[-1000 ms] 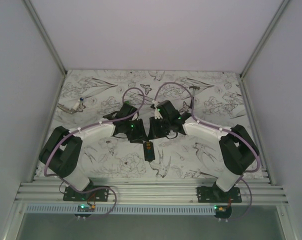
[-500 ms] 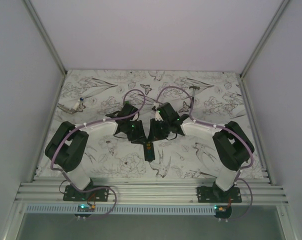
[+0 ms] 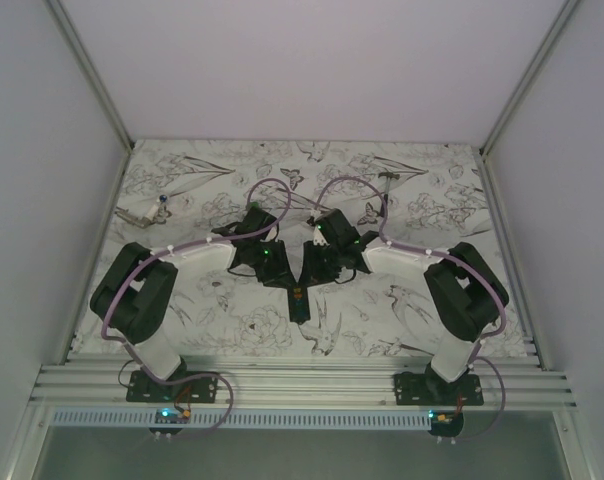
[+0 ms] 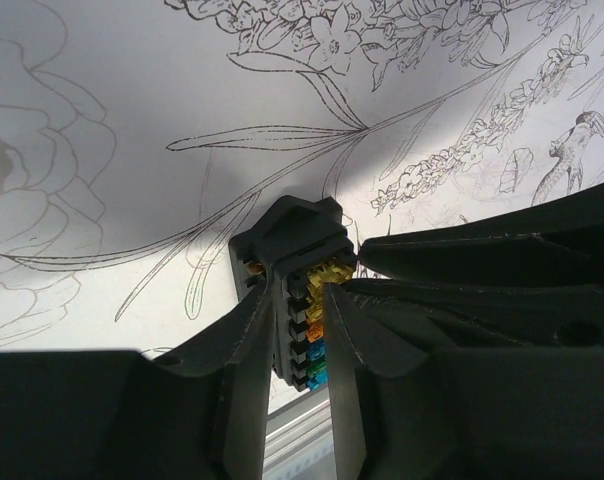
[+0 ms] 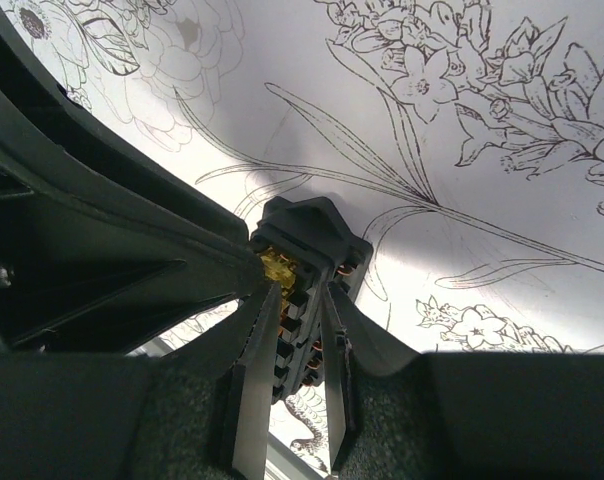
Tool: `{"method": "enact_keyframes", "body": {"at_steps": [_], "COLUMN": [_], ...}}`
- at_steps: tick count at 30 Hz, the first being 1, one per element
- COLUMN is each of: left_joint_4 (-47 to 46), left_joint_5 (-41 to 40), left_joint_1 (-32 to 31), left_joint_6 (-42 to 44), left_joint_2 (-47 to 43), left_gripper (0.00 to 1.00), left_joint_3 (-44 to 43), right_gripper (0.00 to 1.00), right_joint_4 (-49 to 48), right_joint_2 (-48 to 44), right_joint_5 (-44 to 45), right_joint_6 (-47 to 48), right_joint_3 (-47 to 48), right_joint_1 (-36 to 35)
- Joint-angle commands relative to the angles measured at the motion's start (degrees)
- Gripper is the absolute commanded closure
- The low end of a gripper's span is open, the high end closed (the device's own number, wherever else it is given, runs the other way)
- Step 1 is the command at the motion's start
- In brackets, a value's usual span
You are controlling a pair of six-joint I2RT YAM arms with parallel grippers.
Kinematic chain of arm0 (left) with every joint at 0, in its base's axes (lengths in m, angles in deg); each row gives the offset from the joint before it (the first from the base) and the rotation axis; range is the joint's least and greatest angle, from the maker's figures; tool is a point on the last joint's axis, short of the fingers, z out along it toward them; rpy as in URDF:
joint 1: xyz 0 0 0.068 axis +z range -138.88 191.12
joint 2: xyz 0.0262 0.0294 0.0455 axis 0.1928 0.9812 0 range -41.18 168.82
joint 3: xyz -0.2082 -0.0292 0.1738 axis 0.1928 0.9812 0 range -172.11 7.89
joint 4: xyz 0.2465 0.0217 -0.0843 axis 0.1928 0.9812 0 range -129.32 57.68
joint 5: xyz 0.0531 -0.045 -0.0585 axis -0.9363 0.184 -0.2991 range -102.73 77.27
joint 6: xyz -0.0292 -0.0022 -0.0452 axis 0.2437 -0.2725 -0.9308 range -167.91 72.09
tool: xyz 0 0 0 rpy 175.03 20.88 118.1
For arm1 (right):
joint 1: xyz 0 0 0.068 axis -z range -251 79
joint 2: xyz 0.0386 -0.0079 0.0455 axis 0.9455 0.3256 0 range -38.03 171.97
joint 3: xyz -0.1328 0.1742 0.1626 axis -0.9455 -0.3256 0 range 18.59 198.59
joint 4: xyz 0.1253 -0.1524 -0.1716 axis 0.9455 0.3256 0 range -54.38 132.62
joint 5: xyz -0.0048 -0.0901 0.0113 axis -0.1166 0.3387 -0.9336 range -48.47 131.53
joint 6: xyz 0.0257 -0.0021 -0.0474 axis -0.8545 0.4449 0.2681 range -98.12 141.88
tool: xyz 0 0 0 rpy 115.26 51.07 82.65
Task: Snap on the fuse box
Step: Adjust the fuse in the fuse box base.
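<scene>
Fuse box [image 3: 298, 297] is sitting mid-frame in the top view; I am closing on it from both sides with left gripper [image 4: 300, 300] and right gripper [image 5: 298, 300].

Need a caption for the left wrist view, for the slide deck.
Left gripper closing on the fuse box over the floral-print table, coloured fuses exposed, right gripper's fingers alongside.

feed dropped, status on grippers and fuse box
Left gripper still closing on fuse box. Right gripper still closing on it too. Nothing seen in the way.
</scene>
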Motion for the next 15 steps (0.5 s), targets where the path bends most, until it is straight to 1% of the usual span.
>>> {"method": "enact_keyframes", "body": {"at_steps": [1,5,8,13,15], "left_joint_4": [0.41,0.4,0.4,-0.22,-0.72], "left_joint_5": [1.05,1.45,1.74,2.18,2.47], "left_joint_1": [0.13,0.13,0.13,-0.32,-0.64], "left_joint_6": [-0.43,-0.44,-0.59,-1.34,-1.63], "left_joint_2": [1.09,1.7,2.18,3.11,3.73], "left_gripper": [0.73,0.74,0.76,0.81,0.84], "left_joint_3": [0.44,0.37,0.73,2.6,3.64], "right_gripper": [0.72,0.74,0.79,0.87,0.88], "right_joint_4": [-1.66,-1.81,-1.11,2.71,4.28], "right_joint_2": [0.44,1.4,2.7,5.24,6.26], "right_joint_5": [0.01,-1.01,-2.34,-2.68,-2.3], "right_joint_6": [-1.3,-1.44,-1.22,0.9,1.7], "right_joint_3": [0.31,0.73,1.14,2.43,2.86], "right_joint_1": [0.63,0.58,0.58,0.0,-0.6]}}
